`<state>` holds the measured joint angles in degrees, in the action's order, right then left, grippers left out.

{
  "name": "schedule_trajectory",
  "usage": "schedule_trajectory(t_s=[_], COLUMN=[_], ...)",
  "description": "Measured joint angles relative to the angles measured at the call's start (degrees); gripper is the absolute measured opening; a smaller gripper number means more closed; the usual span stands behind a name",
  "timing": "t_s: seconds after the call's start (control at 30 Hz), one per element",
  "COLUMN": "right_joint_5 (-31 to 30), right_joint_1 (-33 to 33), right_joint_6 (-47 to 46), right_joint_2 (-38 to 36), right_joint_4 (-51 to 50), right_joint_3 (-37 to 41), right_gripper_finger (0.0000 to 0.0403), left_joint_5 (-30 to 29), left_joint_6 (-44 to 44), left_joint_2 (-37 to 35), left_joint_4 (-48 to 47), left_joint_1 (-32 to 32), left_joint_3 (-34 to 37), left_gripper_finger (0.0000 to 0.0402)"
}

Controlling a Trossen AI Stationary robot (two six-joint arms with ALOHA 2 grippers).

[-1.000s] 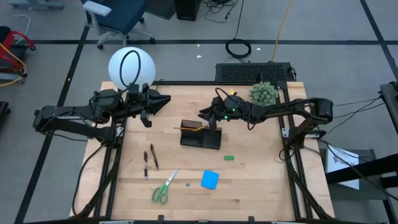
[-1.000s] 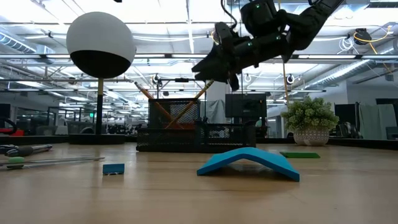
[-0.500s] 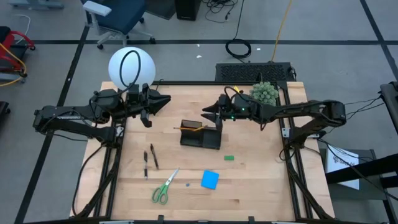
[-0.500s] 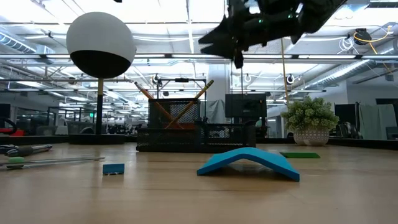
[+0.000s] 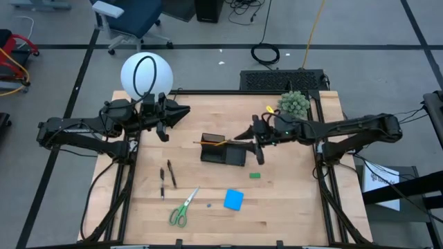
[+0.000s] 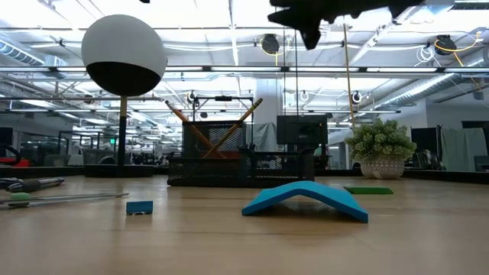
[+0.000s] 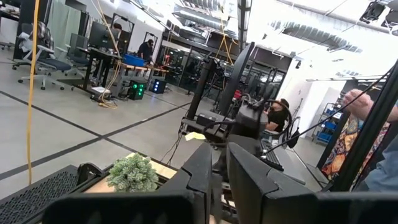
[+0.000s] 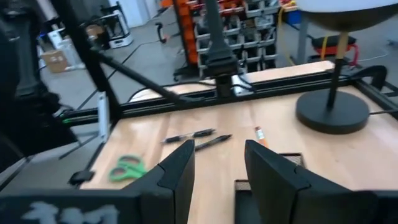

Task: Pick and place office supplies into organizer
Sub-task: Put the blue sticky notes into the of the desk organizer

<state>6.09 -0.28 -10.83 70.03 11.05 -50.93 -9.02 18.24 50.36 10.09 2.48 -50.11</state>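
On the desk (image 6: 229, 244) a black organizer (image 6: 241, 164) holds two crossed pencils (image 6: 218, 128); an arched blue pad (image 6: 306, 200) lies before it; a dark gripper (image 6: 309, 19) hangs above, empty.

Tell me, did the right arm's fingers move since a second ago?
Yes. The right gripper has moved toward the table's front edge, and in the low view it has risen higher.

R pincer (image 5: 250, 133) open, raised — L arm parked.

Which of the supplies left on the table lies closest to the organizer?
The small green eraser, just off the organizer's right front corner. The pens, scissors and blue pad lie farther toward the front edge.
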Motion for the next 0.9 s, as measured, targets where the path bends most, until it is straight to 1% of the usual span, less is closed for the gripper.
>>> schedule_trajectory(t_s=[0.27, 0.53, 0.73, 0.8, 0.9], right_joint_5=[0.0, 0.0, -0.1, -1.0, -4.3], right_joint_1=[5.7, 11.7, 14.7, 15.1, 15.7], right_joint_6=[-0.3, -0.4, -0.1, -0.1, -0.5], right_joint_2=[-3.4, -3.8, -3.8, -3.8, -3.8], right_joint_4=[-7.6, -10.5, -11.1, -11.0, -11.0], right_joint_3=[0.0, 0.0, 0.0, 0.0, 0.0], right_gripper_finger=[0.0132, 0.0132, 0.0132, 0.0132, 0.0132], left_joint_5=[0.0, 0.0, 0.0, 0.0, 0.0], left_joint_6=[0.0, 0.0, 0.0, 0.0, 0.0], left_joint_2=[0.0, 0.0, 0.0, 0.0, 0.0], left_joint_4=[0.0, 0.0, 0.0, 0.0, 0.0], left_joint_1=[0.0, 0.0, 0.0, 0.0, 0.0], left_joint_3=[0.0, 0.0, 0.0, 0.0, 0.0], left_gripper_finger=[0.0047, 0.0047, 0.0047, 0.0047, 0.0047])
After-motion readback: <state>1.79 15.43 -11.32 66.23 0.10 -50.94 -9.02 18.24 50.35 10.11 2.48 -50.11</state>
